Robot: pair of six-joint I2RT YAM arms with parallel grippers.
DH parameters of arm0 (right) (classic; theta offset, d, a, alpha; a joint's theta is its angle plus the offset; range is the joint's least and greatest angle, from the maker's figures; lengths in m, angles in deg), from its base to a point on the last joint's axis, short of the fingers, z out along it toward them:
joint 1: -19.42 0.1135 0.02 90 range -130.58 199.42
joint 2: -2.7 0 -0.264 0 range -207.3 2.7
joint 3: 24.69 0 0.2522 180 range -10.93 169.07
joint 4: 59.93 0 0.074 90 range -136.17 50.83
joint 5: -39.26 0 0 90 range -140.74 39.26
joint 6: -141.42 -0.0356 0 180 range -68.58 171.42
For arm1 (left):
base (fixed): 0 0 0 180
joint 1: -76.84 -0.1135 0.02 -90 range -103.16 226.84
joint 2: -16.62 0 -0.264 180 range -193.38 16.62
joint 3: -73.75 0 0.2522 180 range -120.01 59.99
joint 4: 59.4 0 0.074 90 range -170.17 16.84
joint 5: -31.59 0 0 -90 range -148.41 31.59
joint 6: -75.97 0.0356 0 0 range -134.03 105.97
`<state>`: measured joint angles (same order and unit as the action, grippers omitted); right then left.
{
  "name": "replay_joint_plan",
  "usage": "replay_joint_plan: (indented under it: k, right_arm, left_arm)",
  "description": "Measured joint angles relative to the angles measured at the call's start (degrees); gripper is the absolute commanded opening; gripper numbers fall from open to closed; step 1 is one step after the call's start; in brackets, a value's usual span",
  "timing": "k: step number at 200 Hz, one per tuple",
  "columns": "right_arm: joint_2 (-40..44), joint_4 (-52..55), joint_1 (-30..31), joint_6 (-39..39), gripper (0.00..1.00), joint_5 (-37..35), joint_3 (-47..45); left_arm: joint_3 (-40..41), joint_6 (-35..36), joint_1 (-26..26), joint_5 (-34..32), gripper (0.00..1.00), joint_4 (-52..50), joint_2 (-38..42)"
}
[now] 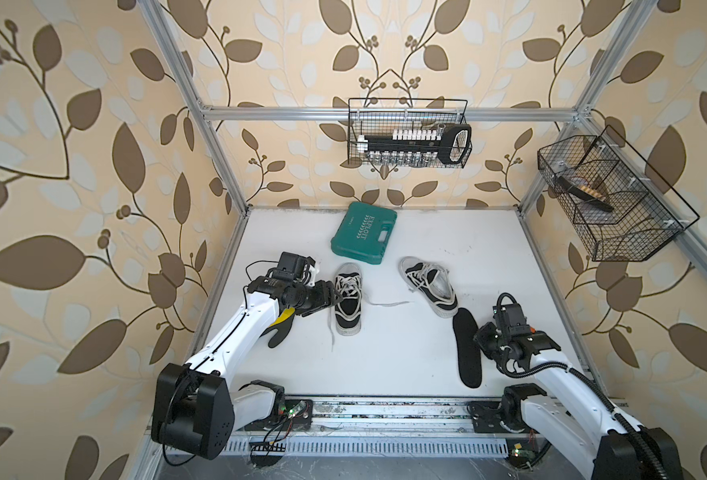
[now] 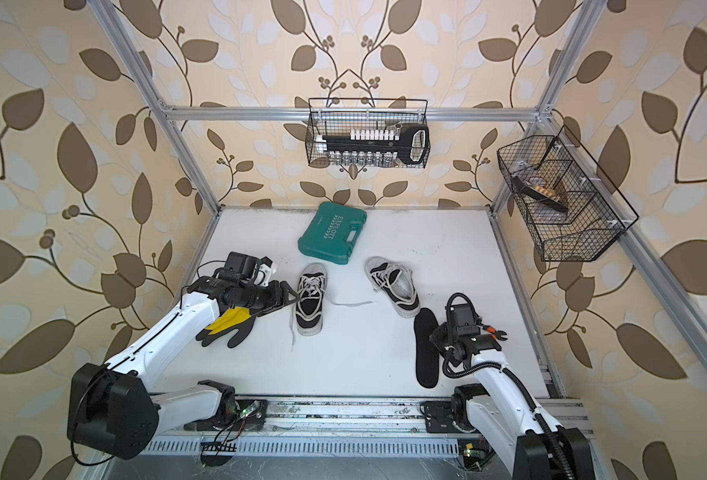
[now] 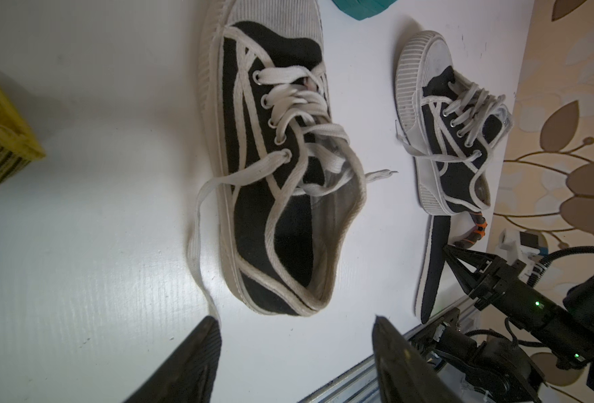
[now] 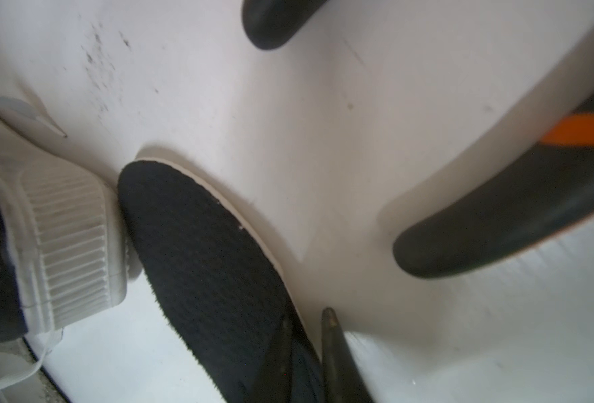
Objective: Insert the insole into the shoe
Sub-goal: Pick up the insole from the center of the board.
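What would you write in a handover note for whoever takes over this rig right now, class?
Left gripper: open, empty, by the left shoe.
Right gripper: shut on the insole at its edge.
Insole lies on the table, tip by the right shoe heel.
Done: insole gripped.
Left: lift it, slide it into the shoe.

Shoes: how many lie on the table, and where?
2. One shoe lies at the left gripper; the other shoe lies further right, its heel at the insole. None seems hidden.
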<state>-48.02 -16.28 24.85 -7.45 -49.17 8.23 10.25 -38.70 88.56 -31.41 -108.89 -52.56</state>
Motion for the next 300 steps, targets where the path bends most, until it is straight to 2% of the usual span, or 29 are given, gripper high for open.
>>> replay_joint_plan:
  k: [7,61,120,186,234,259,300]
  right_arm:
    - [0.04,-0.04,0.00,0.02,0.00,0.02,0.00]
    - [2.16,0.17,0.00,-0.04,0.00,0.42,-0.20]
    - [8.72,3.80,0.00,0.24,0.00,-1.75,2.62]
    - [5.01,3.96,0.00,5.81,0.00,-4.76,11.98]
    - [0.00,4.22,0.68,13.11,0.00,-4.72,20.09]
    - [-4.55,3.87,6.38,15.52,0.00,-5.42,26.36]
    - [-14.12,-1.62,24.65,12.35,0.00,-7.04,32.44]
  left_arm:
    - [-0.04,0.00,0.00,-0.02,0.69,0.09,0.00]
    - [-0.04,-0.20,0.37,-0.04,0.69,0.17,-0.44]
    - [-0.04,-1.70,1.31,0.79,0.71,2.54,-0.72]
    - [0.68,-4.11,1.84,1.62,0.73,5.66,-0.31]
    - [2.43,-6.75,1.84,3.34,0.75,8.74,0.46]
    - [3.54,-9.40,1.84,5.70,0.76,12.57,0.44]
    - [5.55,-13.51,1.86,8.96,0.76,19.87,0.35]
